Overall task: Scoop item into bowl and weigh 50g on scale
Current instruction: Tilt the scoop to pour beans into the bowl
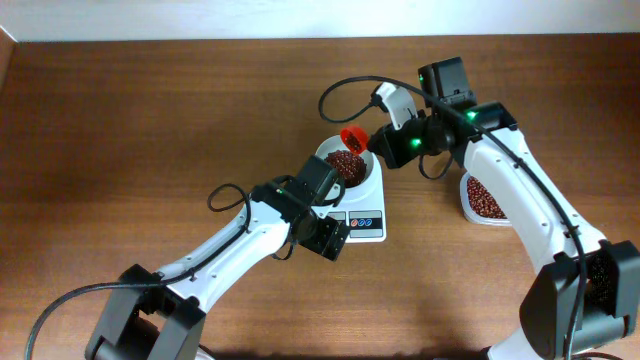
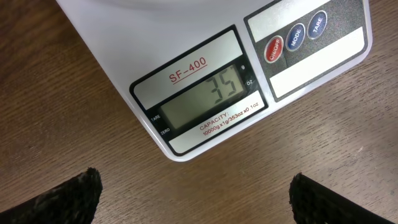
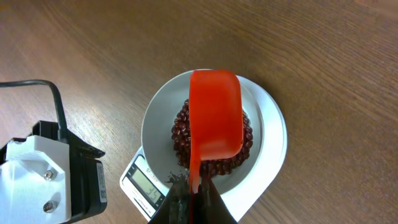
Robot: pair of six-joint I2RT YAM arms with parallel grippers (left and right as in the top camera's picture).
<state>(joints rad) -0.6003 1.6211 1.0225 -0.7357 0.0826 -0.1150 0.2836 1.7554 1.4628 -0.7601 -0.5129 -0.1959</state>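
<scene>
From overhead: white bowl (image 1: 330, 152) sits on the scale (image 1: 368, 212), with red-brown beans (image 1: 347, 166) heaped inside. Right gripper (image 1: 378, 139) carries a red scoop (image 1: 352, 136) over the bowl. Spare beans sit in a clear container (image 1: 486, 200) under the right arm. Left gripper (image 1: 330, 240) hangs near the scale's front.

Left wrist: jaws wide apart, nothing held. Display reads 35, short of target.

Right wrist: jaws clamped on the scoop handle, cup over the heap. Can't tell what's left in it. Beans are hard and loose and roll easily. Each is light, so I'd trickle them off a gently tilted scoop. Handle is the right hold.
</scene>
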